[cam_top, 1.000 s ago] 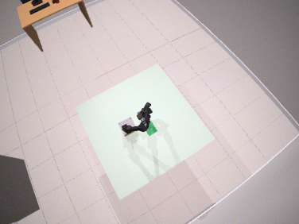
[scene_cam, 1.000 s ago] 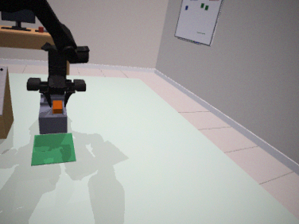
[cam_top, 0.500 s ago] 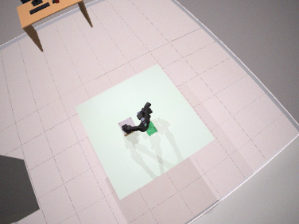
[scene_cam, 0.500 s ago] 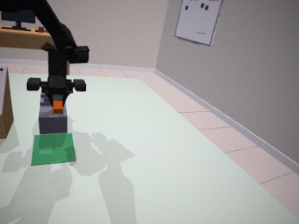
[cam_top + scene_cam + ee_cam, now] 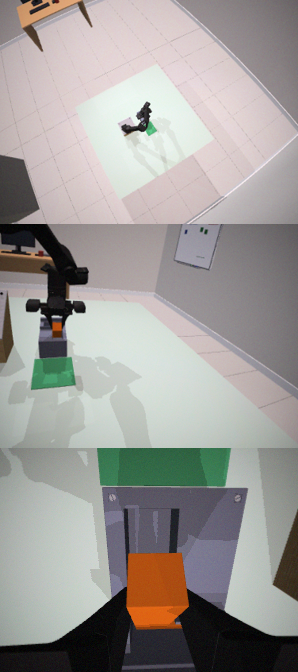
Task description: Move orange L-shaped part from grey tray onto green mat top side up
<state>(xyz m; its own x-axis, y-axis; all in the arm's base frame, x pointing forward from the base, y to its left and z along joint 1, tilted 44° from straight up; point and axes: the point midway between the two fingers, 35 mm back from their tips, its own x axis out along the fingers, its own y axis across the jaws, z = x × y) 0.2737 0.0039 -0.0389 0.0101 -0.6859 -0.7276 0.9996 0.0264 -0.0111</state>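
Observation:
The orange L-shaped part [image 5: 57, 332] [image 5: 155, 579] is tipped in the grey tray [image 5: 53, 349] [image 5: 212, 560], its block-like end raised above the pocket on the mat side. Its lower end lies down in the pocket, mostly hidden behind the fingers in the wrist view. My gripper [image 5: 57, 326] [image 5: 153, 592] is shut on the raised end, one black finger on each side. The green mat [image 5: 151, 130] [image 5: 41, 382] [image 5: 165, 467] lies flat beside the tray. In the top view the arm hides the part.
A brown-sided pedestal with a pale top [image 5: 124, 121] stands beside the tray; its brown side [image 5: 7, 343] [image 5: 288, 568] shows in the other two views. The tray's raised walls surround the pocket. Shadows of the arm fall over the mat.

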